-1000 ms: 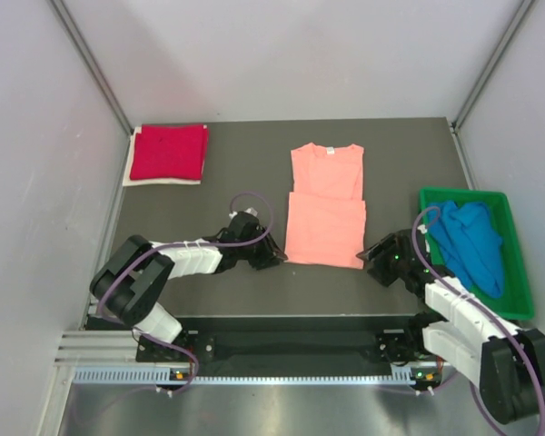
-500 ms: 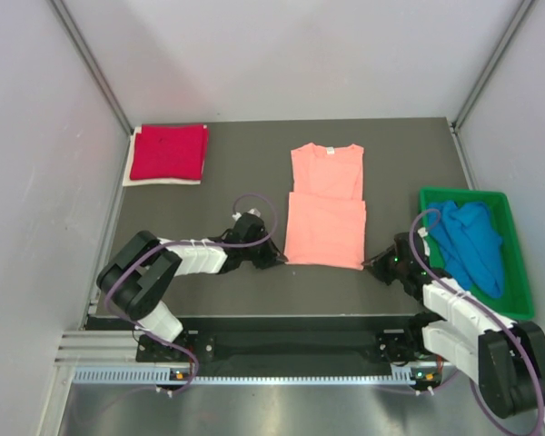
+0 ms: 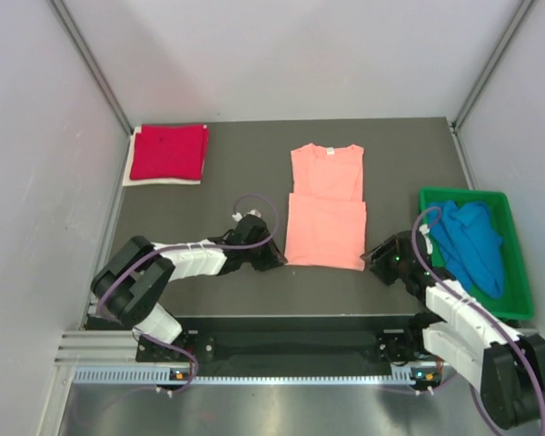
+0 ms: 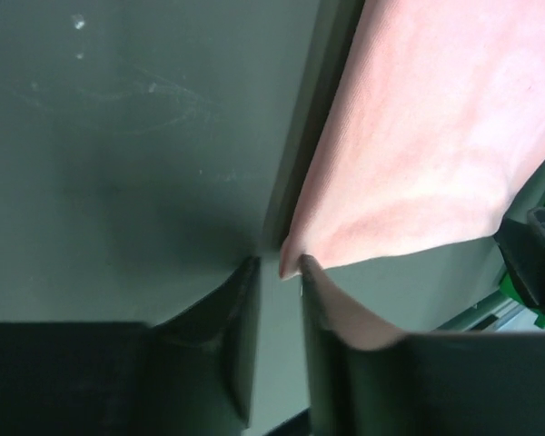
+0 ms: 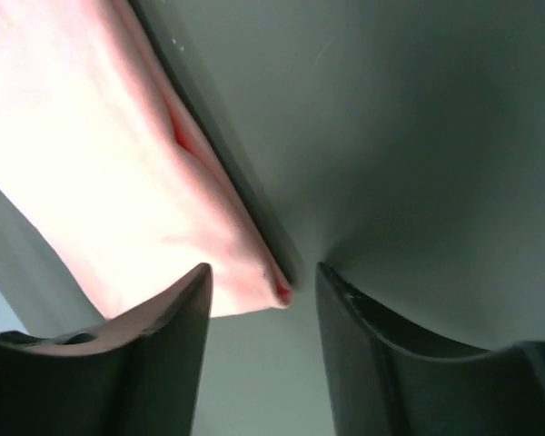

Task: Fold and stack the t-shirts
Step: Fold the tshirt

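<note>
At left claw (image 4: 278, 265), perhaps touching: t-shirt (image 4: 418, 136)

left hand (image 4: 280, 272) nearer salmon-pink t-shirt (image 3: 325, 218) corner, right hand (image 5: 263, 277) shifted slightly

Middle tee (image 3: 325, 207) between back-left tee (image 3: 168, 153) and tray (image 3: 463, 194) (holding third tee (image 3: 472, 241))

A green tray (image 3: 463, 192) sits at the right edge of the dark grey table (image 3: 236, 163), toward the near corner. A white sheet (image 3: 162, 182) lies flat in the far left corner. A metal rail (image 3: 254, 374) runs along the near edge. Pale walls (image 3: 282, 54) enclose three sides.
</note>
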